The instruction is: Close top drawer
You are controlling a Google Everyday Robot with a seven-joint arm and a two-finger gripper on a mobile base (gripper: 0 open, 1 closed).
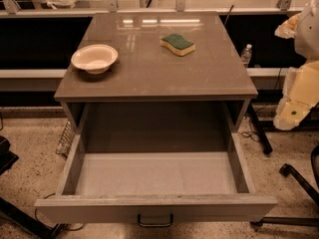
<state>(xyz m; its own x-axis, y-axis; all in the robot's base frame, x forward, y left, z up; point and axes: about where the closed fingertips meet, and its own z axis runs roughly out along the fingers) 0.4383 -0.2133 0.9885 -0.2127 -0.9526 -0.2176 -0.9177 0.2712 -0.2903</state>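
The top drawer (pixel 155 207) of a grey-brown cabinet is pulled far out toward me. Its flat front panel is near the bottom edge of the view, with a small dark loop handle (pixel 155 220) at its centre. Its plain grey inside (pixel 154 173) holds nothing. My arm, white and pale yellow, comes in at the right edge. The gripper (pixel 291 114) at its lower end hangs to the right of the cabinet, higher than the cabinet top, apart from the drawer and touching nothing.
A cream bowl (pixel 94 59) and a green-and-yellow sponge (pixel 178 44) lie on the cabinet top (pixel 149 78). A water bottle (pixel 246 55) stands behind at the right. A chair base (pixel 294 176) is on the floor at the right, dark legs (pixel 17 218) at the left.
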